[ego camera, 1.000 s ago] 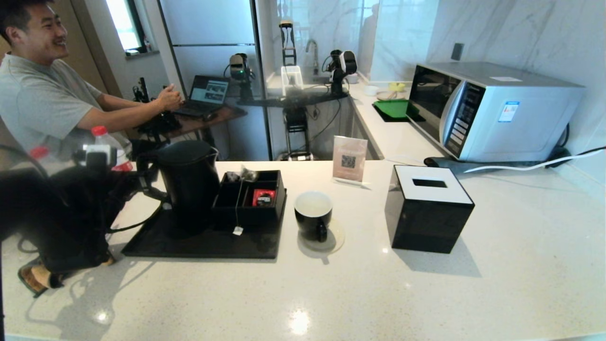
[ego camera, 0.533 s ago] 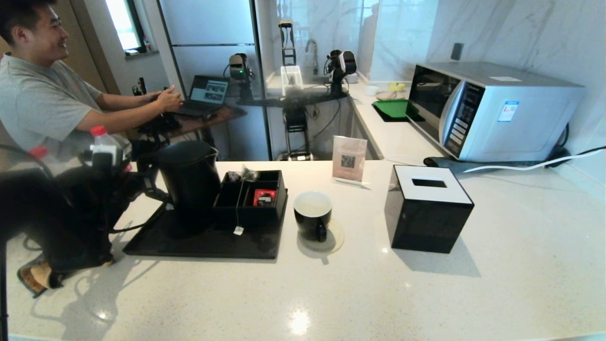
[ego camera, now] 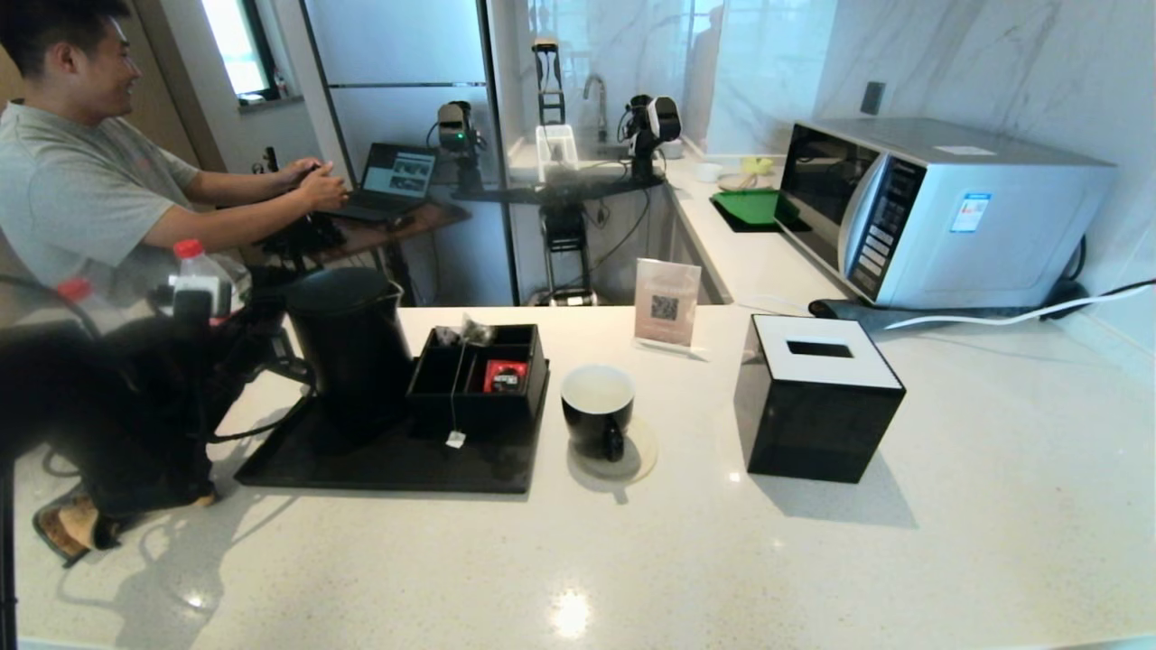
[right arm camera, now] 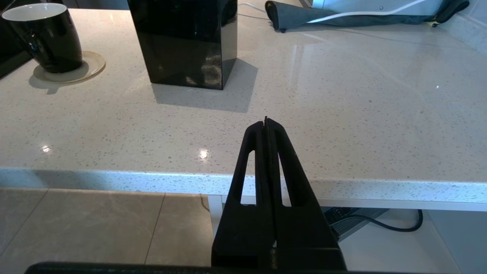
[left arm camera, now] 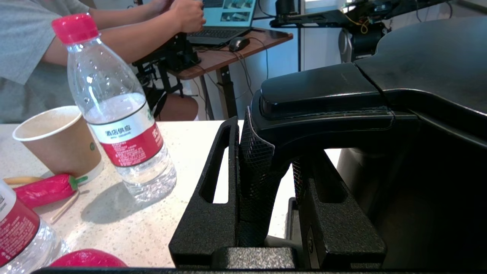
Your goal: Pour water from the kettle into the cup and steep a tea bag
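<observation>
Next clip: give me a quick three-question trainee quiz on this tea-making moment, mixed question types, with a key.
1. True or false: the left pincer is clamped on the kettle handle.
2. Multiple choice: the cup stands on A) the black tray, B) a round coaster, C) the tissue box.
3. Fill in: the tea bag lies in the black organiser box, and its string with the tag hangs over the box's ____ wall.

Key: 1 true; 2 B; 3 front. The right pincer is parked shut at the counter edge.

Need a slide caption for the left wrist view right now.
Left gripper clamped on the kettle handle, water bottle and paper cup beside.
</observation>
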Robot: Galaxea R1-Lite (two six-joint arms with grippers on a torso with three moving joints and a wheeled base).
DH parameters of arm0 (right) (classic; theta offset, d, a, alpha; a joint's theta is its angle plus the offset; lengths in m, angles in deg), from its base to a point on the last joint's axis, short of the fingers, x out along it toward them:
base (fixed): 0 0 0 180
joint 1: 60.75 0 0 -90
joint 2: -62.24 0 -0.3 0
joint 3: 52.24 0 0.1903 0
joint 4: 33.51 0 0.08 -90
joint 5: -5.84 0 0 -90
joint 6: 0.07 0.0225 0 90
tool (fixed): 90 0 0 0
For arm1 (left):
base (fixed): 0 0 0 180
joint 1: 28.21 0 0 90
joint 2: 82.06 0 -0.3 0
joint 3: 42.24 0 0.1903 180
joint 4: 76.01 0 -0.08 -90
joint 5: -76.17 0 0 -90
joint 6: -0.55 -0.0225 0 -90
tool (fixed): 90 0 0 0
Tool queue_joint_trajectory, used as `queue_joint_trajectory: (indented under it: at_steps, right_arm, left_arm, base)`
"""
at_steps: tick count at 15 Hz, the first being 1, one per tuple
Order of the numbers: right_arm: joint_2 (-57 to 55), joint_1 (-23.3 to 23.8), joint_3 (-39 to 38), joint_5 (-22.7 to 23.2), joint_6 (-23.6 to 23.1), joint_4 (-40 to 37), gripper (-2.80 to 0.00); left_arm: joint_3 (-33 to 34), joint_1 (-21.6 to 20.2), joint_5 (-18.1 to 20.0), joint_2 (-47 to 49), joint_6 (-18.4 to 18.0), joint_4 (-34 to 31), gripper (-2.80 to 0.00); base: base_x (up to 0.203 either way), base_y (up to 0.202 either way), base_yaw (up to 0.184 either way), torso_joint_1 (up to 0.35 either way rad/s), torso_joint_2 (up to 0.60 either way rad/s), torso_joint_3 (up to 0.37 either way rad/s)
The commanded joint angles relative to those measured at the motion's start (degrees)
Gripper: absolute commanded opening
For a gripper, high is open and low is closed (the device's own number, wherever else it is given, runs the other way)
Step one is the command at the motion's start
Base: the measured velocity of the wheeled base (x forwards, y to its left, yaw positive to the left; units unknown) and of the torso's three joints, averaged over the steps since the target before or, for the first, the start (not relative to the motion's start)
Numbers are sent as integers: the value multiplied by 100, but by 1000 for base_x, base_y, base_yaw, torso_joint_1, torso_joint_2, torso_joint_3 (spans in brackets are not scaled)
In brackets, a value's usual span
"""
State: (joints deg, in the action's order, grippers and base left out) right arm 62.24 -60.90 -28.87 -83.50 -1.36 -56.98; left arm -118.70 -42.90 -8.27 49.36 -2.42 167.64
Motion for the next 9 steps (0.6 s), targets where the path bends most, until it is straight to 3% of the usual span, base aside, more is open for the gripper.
queue_joint_trajectory:
  at_steps: [1,9]
  right_arm:
    - [0,-2,0,4,-3,1,-280]
    - [0,-2,0,4,-3,1,-280]
  left_arm:
    - [-8,1,-3,-21,7,294,-280]
    - [384,19,-93,-274,48,294,-280]
  base:
    - [0,0,0,0,0,0]
    - [0,0,0,0,0,0]
